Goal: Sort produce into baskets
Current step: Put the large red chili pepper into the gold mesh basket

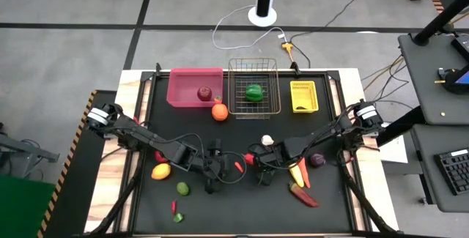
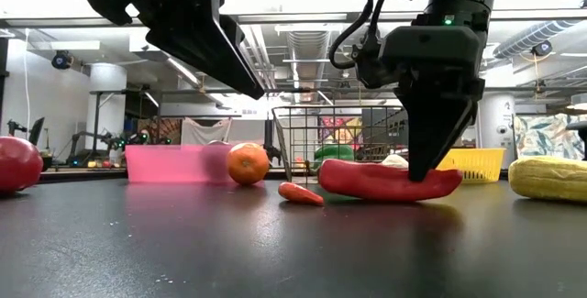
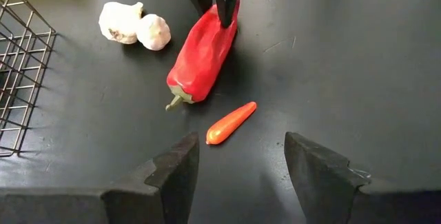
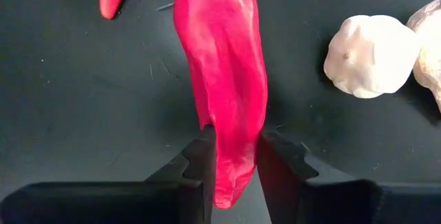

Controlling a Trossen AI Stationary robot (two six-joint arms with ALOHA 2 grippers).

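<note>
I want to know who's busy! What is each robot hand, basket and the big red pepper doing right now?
Right gripper: down at the table, fingers closed on the long red pepper.
Long red pepper: lying on the table, pinched at one end.
Left gripper: open, holding nothing, above the small red chilli.
Pink bin: holds a red apple.
Wire basket: holds a green pepper.
Yellow bin: looks empty.

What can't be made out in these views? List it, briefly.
Right wrist view: long glossy red pepper, stem end cut off by the picture's edge.
Low view: pink plastic bin, contents hidden by its own wall.
Low view: yellow corn cob, far end cut off by the right edge.
</note>
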